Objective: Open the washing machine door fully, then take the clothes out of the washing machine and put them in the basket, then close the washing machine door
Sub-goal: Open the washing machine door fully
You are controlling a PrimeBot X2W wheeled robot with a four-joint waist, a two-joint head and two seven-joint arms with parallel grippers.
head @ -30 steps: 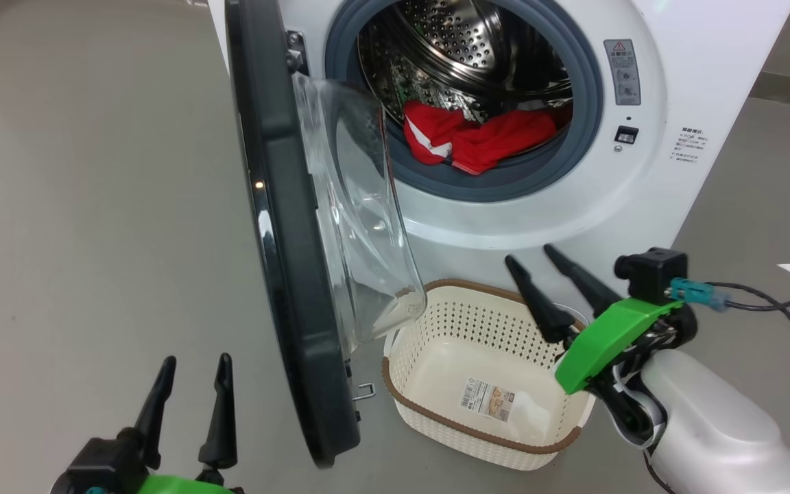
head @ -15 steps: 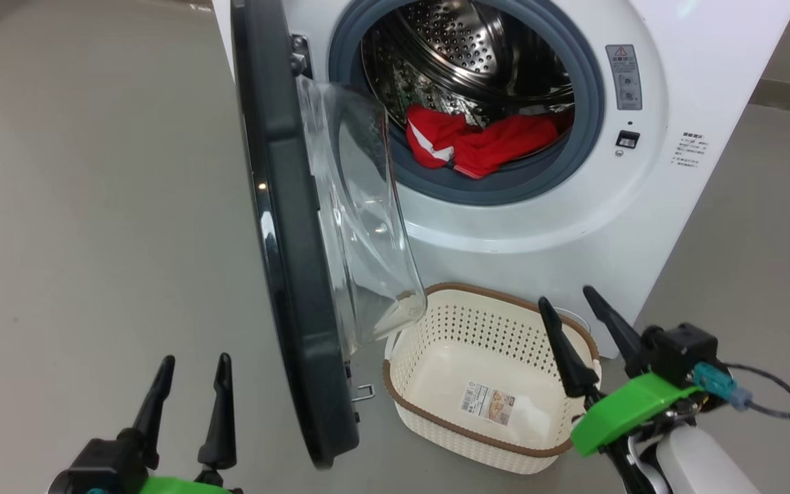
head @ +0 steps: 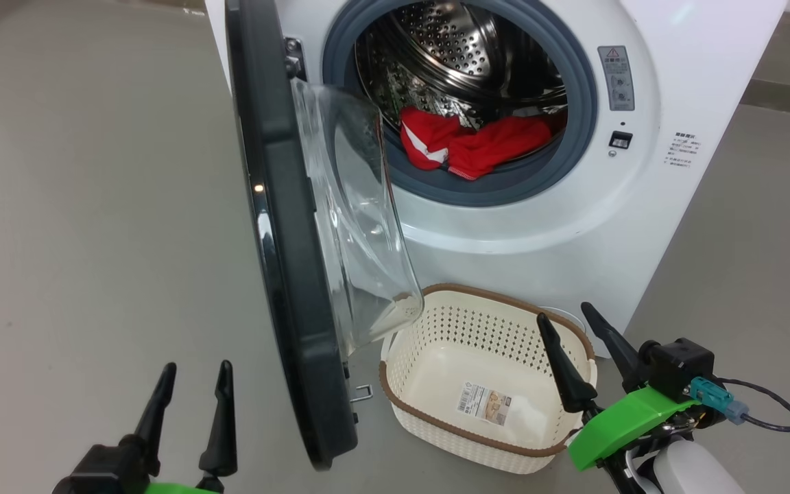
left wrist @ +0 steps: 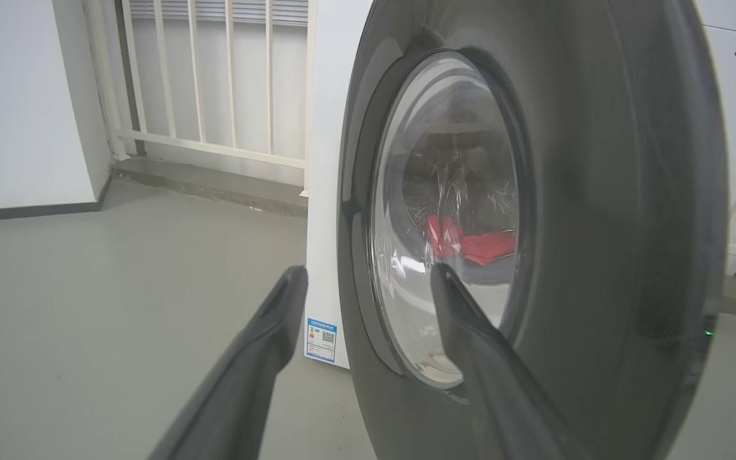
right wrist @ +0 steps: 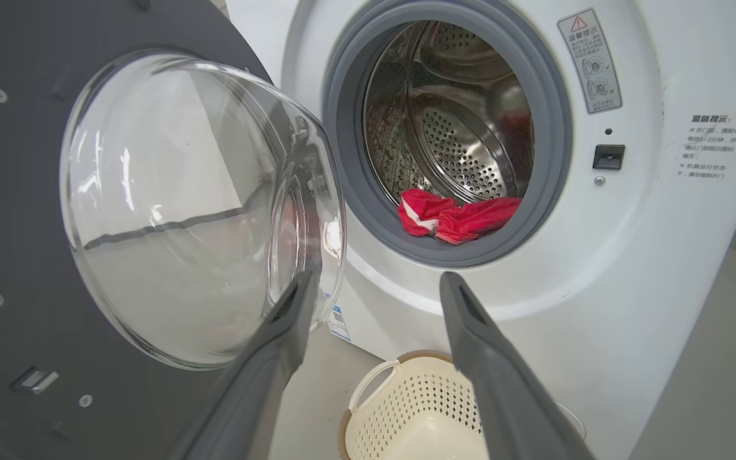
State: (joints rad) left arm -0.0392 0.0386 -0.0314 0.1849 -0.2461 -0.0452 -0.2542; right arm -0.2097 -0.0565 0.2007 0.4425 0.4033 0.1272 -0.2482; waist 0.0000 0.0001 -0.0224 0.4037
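The washing machine (head: 642, 192) stands with its door (head: 285, 261) swung out on the left, edge-on to me, glass bowl facing the drum. Red clothes (head: 470, 145) lie at the drum's front lip. The cream basket (head: 477, 328) sits on the floor below the opening, holding no clothes. My right gripper (head: 564, 312) is open over the basket's right end, holding nothing. My left gripper (head: 197, 366) is open, low on the door's outer side. The left wrist view has the left gripper (left wrist: 368, 271) facing the door (left wrist: 598, 255). The right gripper (right wrist: 377, 278) points at the clothes (right wrist: 457, 220) above the basket (right wrist: 406, 409).
Bare grey floor lies left of the door and right of the machine. A white railing (left wrist: 214, 76) and wall stand behind the machine's left side. A black cable (head: 772, 412) trails from my right wrist. A small metal clip (head: 362, 392) lies by the door's lower edge.
My right gripper has dropped back towards me and to the right, still open. The left gripper has stayed put. The camera shifted slightly.
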